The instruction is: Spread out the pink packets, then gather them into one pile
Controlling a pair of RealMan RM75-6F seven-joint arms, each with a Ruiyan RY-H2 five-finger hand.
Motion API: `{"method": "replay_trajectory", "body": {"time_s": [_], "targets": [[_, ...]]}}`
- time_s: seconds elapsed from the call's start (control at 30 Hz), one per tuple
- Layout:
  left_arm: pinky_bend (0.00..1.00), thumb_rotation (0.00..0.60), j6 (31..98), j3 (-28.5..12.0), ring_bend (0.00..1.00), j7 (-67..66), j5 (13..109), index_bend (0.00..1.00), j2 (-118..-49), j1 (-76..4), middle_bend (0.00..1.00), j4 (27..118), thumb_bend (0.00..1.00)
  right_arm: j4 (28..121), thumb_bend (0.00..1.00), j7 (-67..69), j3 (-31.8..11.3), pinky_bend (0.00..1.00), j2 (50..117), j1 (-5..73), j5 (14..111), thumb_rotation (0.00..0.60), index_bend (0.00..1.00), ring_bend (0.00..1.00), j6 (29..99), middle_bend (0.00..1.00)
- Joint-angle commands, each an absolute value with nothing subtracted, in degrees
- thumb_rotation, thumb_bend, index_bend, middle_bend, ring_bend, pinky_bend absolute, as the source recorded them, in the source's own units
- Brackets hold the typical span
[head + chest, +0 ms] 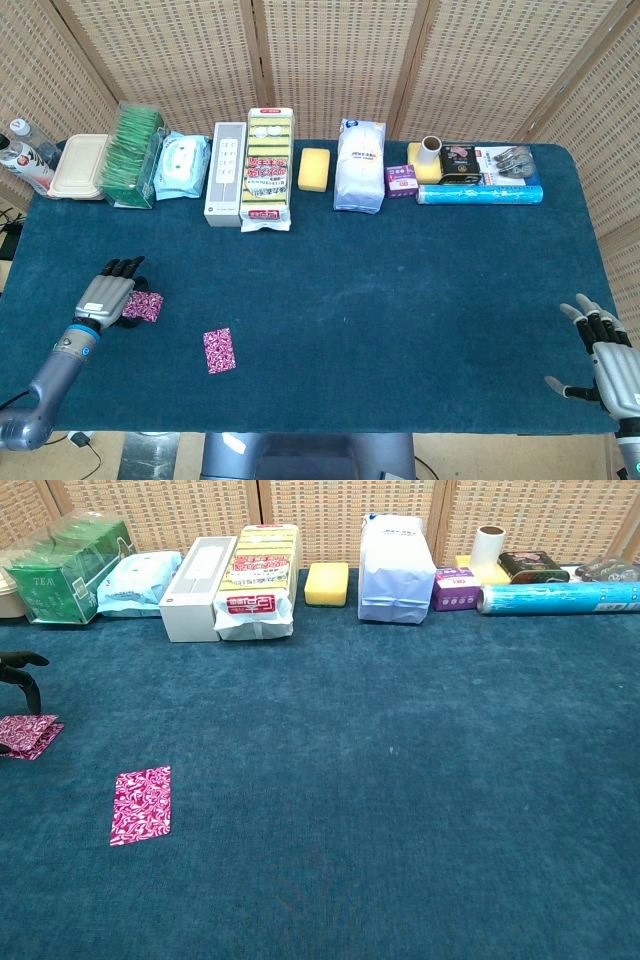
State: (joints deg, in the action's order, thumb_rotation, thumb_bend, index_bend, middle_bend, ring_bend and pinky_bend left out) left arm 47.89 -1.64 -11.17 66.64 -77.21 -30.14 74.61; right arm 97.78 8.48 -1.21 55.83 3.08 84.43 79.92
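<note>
On counter (330, 290), left side: left robot hand (108, 293) over small packet pile (146, 305), grasp unclear; single packet (218, 349) lies apart; right robot hand (605, 352) idle, fingers spread, empty. Spreading underway, likely; next move: open left hand, leaving packet on the pile.

I counted two spots of pink packets: one flat packet (218, 350) and a small bunch (143, 306), count unclear. Along the back sat one yellow sponge (314, 168), one white bag (360, 166), one blue roll (480, 193).
</note>
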Motion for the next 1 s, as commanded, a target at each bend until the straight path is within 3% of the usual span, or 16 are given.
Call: {"method": "replay_trajectory", "body": {"time_s": [0.03,0.7,1.0], "targets": [[0.00,0.600,47.77,-1.56,0.00,-11.48,66.50,0.35,-77.10,-30.18,0.00,74.70,0.21,97.78,0.00,8.44,-1.17,0.00,55.89,3.04,84.46,0.600,0.09,0.00,79.96,0.00],[0.00,0.600,50.08,-1.49,0.00,-10.52,68.94,0.26,-75.57,-29.75,0.00,77.53,0.21,97.86,0.00,8.42,-1.16,0.00,55.82,2.95,84.38,0.600,0.10,0.00,79.97,0.00],[0.00,0.600,56.33,1.38,0.00,-8.45,82.65,0.26,-72.51,-29.61,0.00,86.57,0.23,98.01,0.00,8.09,-1.14,0.00,55.92,2.99,84.47,0.600,0.10,0.00,79.97,0.00]]}}
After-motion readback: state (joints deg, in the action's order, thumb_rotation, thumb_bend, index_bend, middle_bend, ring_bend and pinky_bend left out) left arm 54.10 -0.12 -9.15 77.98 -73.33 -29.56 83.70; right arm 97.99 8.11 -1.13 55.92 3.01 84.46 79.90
